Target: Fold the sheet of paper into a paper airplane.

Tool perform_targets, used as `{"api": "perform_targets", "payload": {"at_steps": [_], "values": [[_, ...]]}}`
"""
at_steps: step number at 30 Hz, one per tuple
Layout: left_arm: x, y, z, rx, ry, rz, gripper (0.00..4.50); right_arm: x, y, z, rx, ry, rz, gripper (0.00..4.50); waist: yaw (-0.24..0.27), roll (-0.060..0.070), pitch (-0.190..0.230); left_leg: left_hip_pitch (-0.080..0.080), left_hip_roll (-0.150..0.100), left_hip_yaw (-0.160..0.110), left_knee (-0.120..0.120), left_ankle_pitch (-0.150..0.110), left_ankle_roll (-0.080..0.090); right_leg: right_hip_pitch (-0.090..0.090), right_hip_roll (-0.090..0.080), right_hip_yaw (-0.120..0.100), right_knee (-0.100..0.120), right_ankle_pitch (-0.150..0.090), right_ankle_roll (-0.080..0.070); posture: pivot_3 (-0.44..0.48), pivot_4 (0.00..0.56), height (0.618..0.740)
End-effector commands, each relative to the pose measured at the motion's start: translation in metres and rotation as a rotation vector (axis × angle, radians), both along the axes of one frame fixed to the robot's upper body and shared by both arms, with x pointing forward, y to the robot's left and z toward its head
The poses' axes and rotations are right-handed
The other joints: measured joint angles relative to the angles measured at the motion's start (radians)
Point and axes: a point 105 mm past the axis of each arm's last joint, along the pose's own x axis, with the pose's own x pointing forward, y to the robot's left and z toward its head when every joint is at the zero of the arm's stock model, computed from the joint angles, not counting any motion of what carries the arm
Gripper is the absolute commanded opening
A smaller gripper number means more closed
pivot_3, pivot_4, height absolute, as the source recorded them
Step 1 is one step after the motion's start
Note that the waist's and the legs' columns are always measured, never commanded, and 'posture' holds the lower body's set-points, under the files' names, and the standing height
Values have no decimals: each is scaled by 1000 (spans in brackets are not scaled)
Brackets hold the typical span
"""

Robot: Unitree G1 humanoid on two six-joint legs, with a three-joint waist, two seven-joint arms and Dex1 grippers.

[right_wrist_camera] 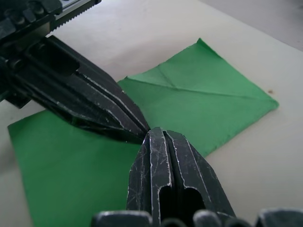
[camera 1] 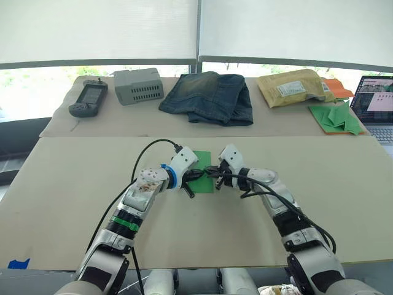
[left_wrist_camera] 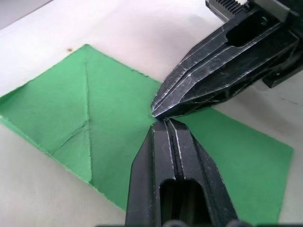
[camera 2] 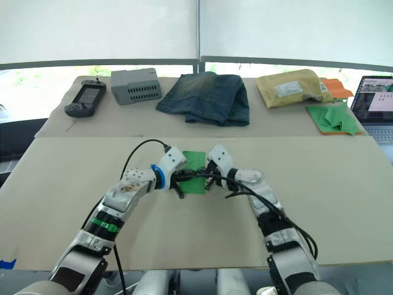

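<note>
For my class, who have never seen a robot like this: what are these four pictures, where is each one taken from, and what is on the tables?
It is a humanoid robot with two arms, each ending in a two-fingered black gripper. Two pictures come from cameras in its head, looking down over its arms; the other two come from cameras on its wrists.

The left gripper and right gripper meet tip to tip, both shut, over the sheet of paper, a creased green sheet lying flat on the near table.

The far table holds a handheld device, a grey box, folded jeans, a padded envelope, a heap of green papers and a laptop.
</note>
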Motion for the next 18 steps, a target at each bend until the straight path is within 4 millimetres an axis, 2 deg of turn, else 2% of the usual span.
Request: {"api": "perform_targets", "payload": {"at_steps": [1,7,12,14,18], "values": [[-3,1,-15,39,54,5,0,-33,10,-27,-42,133,116,44,-2,-1,-2,0,0,0,0,0,0,0,0,0,0,0,0,0,150,728],[-1,6,-15,48,52,10,0,-66,9,-36,-51,195,199,44,-2,-1,-5,1,0,0,-1,0,0,0,1,0,0,-1,1,0,150,728],[0,6,-14,49,51,9,0,-74,6,-39,-55,217,200,44,-2,-2,-6,1,1,1,-1,0,0,0,1,0,-1,-1,1,0,150,728],[-1,6,-14,49,52,7,0,-69,5,-26,-7,183,179,44,-1,-2,-6,1,1,2,-1,0,0,0,1,0,-1,-1,1,0,150,728],[-3,8,-11,28,55,9,0,-69,7,15,91,121,208,44,-1,-2,-5,-1,1,2,-1,0,0,-1,1,0,-1,-1,1,0,150,728]]}}
